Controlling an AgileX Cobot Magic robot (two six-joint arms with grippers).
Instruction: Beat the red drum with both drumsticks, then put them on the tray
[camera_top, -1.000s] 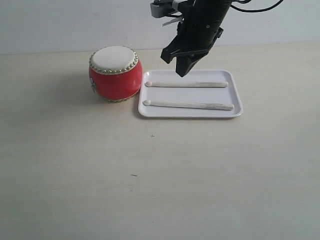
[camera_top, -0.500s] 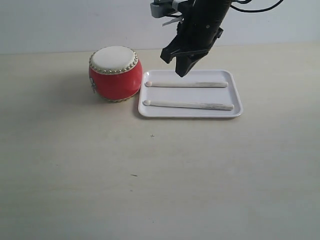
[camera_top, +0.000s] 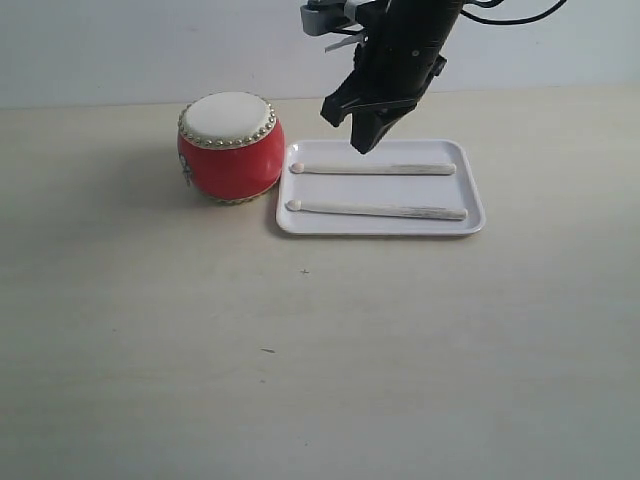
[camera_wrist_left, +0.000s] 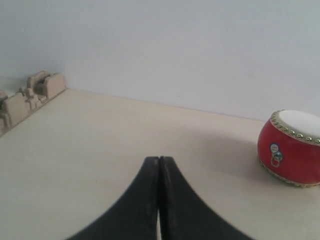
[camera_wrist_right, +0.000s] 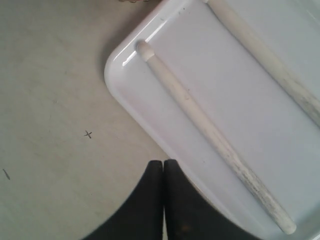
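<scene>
The drumsticks (camera_top: 372, 169) are laid parallel in the tray (camera_top: 380, 189) on the desk (camera_top: 320, 350), beads toward the red drum (camera_top: 231, 160), below the right gripper (camera_wrist_right: 163, 167), clenched empty like the farther left gripper (camera_wrist_left: 159, 161).

Drum (camera_wrist_left: 292, 150): cut off at the picture's edge in the left wrist view; only a sliver of studs is shown in the right wrist view.
Sticker (camera_wrist_left: 273, 149): too small to be read.
Tray (camera_wrist_right: 150, 100): cropped in the right wrist view; its far rim is partly covered by the right gripper (camera_top: 365, 143).
Far drumstick (camera_wrist_right: 270, 65): both ends cropped in the right wrist view.
Right arm (camera_top: 420, 30): cut off above.
Beige block (camera_wrist_left: 30, 95): cropped, unidentifiable.
</scene>
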